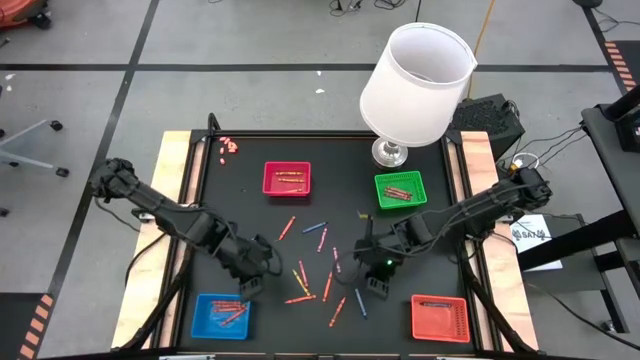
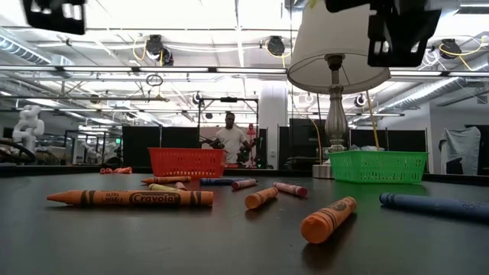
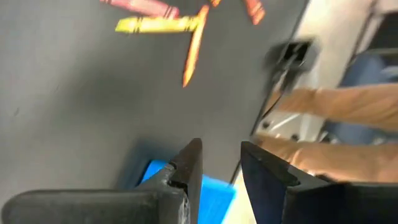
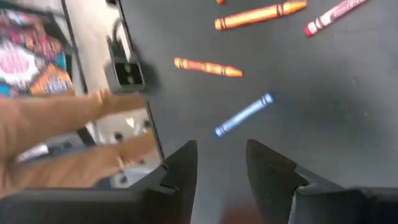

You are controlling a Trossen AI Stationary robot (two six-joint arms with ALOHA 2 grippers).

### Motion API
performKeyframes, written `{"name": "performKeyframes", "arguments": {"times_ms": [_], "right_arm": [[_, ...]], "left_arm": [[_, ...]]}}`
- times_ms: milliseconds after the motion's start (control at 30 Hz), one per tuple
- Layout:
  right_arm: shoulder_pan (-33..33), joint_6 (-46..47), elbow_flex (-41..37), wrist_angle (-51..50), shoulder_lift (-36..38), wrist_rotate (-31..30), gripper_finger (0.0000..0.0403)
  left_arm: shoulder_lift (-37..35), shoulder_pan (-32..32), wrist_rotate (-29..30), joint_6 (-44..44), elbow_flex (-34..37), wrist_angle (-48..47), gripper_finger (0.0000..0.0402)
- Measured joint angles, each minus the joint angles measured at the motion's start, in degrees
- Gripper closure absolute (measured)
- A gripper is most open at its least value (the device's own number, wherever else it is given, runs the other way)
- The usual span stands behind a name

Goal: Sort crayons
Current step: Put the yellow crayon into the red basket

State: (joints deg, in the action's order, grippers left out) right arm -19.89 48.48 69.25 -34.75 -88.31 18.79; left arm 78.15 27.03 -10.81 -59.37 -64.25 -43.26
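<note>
My left gripper [image 3: 219,163] above the blue tray [image 1: 221,315], jaws a narrow gap apart and empty, my right gripper [image 4: 221,163] likewise part-open and empty, a blue crayon [image 4: 244,114] just ahead, other crayons [image 1: 312,262] scattered between both on the mat.

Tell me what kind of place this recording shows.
Probably a robotics lab or workshop: taped concrete floor, exposed ceiling pipes and strip lights, and a black-topped work table with two dark arms.
</note>
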Motion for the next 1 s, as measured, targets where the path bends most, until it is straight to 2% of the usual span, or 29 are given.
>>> {"name": "performKeyframes", "arguments": {"times_ms": [367, 567, 800, 1000], "right_arm": [[1.2, -12.9, 0.0, -6.2, 1.0, 5.4, 0.0282], [1.2, -14.1, 0.0, -8.0, 4.9, 3.8, 0.0282], [1.0, -6.9, 0.0, -7.7, 9.9, -4.7, 0.0282], [0.9, 4.1, 0.0, -6.5, 12.1, -10.0, 0.0282]], "left_arm": [[2.5, -1.6, 4.5, 5.5, 0.0, 11.9, 0.0291], [5.7, -1.1, 5.7, 17.1, 0.0, 19.5, 0.0291], [8.7, -1.6, 5.7, 28.1, 0.0, 21.3, 0.0291], [11.5, -1.6, 5.7, 40.7, 0.0, 21.3, 0.0291]]}}
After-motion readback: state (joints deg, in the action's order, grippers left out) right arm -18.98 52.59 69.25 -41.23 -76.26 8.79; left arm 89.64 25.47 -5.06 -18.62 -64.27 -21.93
